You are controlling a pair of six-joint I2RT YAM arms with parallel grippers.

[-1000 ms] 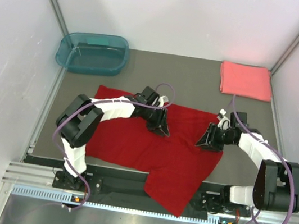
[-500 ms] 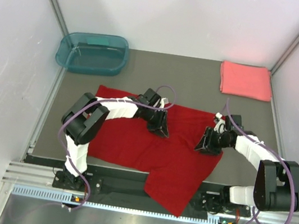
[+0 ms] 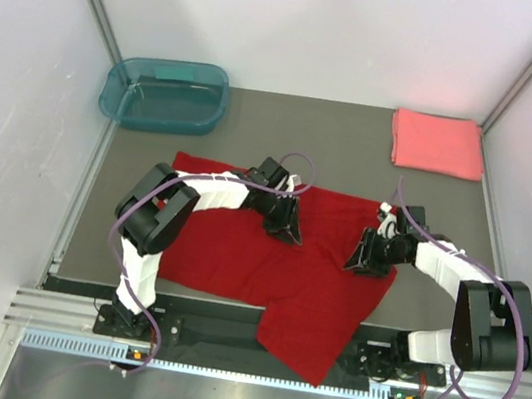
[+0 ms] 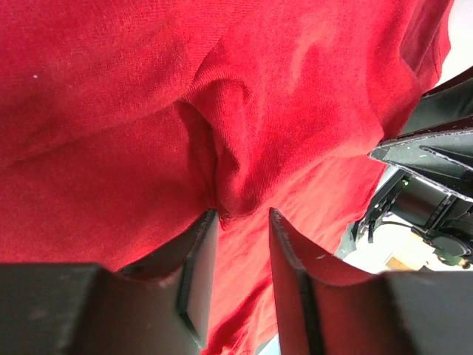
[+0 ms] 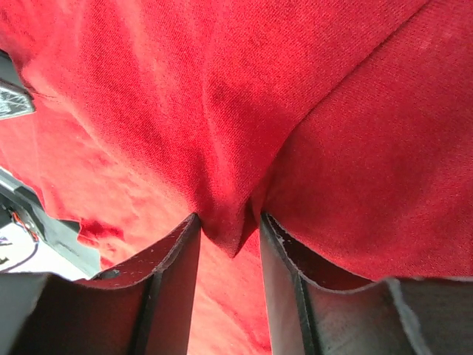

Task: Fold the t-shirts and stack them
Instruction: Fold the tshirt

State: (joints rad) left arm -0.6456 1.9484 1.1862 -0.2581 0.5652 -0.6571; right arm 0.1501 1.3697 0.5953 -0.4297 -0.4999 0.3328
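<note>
The deep red t-shirt (image 3: 227, 254) lies spread on the grey table, its lower part hanging over the near edge. My left gripper (image 3: 286, 231) is down on the shirt's upper middle. In the left wrist view its jaws (image 4: 242, 216) are closing around a raised pucker of the red cloth (image 4: 295, 89). My right gripper (image 3: 363, 260) is down on the shirt's right edge. In the right wrist view its jaws (image 5: 229, 222) are closing around a fold of the red cloth (image 5: 222, 89). The coral-pink t-shirt (image 3: 437, 143) lies as a neat folded rectangle at the back right.
A teal translucent tub (image 3: 166, 93) stands at the back left corner. White walls enclose the table (image 3: 336, 140) on three sides. A metal rail (image 3: 243, 343) runs along the near edge by the arm bases.
My right gripper has barely moved on the shirt's right edge. My left gripper has barely moved.
</note>
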